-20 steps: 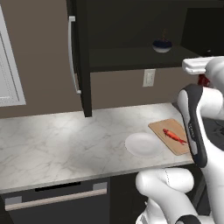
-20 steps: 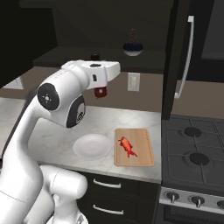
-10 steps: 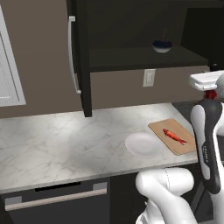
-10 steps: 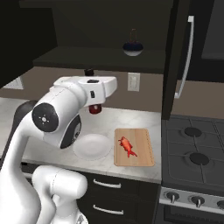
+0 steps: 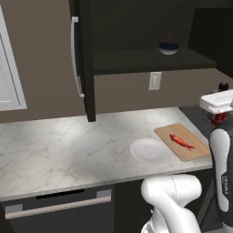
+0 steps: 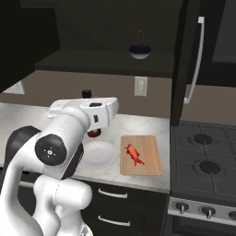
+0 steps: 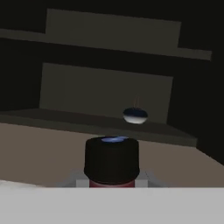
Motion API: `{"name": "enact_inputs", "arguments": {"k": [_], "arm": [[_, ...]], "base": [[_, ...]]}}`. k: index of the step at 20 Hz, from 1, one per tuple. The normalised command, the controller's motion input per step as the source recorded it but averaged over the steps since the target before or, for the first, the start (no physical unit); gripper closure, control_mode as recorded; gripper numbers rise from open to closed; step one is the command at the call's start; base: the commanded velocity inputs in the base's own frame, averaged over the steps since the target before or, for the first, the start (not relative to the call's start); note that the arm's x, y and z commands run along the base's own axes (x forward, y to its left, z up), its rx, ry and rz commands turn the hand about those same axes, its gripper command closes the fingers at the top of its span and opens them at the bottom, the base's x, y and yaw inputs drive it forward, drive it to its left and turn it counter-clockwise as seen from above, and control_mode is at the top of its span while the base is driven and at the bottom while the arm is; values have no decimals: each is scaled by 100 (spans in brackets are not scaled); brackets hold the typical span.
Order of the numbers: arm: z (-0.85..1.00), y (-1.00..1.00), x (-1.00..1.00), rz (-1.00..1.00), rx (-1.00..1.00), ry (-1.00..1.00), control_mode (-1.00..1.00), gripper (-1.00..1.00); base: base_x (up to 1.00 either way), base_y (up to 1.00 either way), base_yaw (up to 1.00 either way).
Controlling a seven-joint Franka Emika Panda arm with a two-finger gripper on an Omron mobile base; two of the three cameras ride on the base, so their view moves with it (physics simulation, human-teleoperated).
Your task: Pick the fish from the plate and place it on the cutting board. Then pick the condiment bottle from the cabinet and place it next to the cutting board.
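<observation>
Jaws pinched tight on the bottle (image 7: pixel 112 164), gripping it below the black cap, body upright; the gripper (image 6: pixel 94 120) hangs over the counter (image 5: pixel 68 150) w/ the bottle's red base peeking out under the hand, above the plate's (image 6: pixel 99 154) back edge. Upright carry makes sense, I'd say: it goes down standing, no tipping. In the left base view the bottle sits at the far right, past the board's (image 5: pixel 182 142) right end, red body tucked under the white hand. Fish (image 5: pixel 181 141) lies on the board already, angled across its middle, so step one looks done; plate bare, just left of the board near the counter's front edge. Remaining job, by my read: set the bottle beside the board w/o nudging it. Spot options: counter behind the board toward the wall, or its free side; the plate takes the left flank, so that gap's tight. Around: cabinet (image 5: pixel 136 41) open above, door (image 5: pixel 84 59) swung out w/ silver handle, dark blue bowl (image 5: pixel 168 47) on its shelf, outlet (image 5: pixel 154 81) on the backsplash, stove (image 6: pixel 203 161) right of the board. Stove edge close to the board, so little room there.
</observation>
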Motion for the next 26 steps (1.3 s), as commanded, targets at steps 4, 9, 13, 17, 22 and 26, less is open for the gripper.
{"name": "enact_inputs", "arguments": {"k": [4,9,13,17,22,26], "arm": [[-35,19,-15,16,0,0,-100,100],[-21,3,-11,14,-1,2,-100,100],[-12,0,-17,11,-1,0,-100,100],[-51,0,-4,19,0,-4,-100,100],[-79,3,0,25,0,-6,-100,100],[-90,6,0,27,0,-6,-100,100]], "base": [[0,0,0],[0,0,0],[0,0,0],[0,0,0],[0,0,0],[0,0,0]]}}
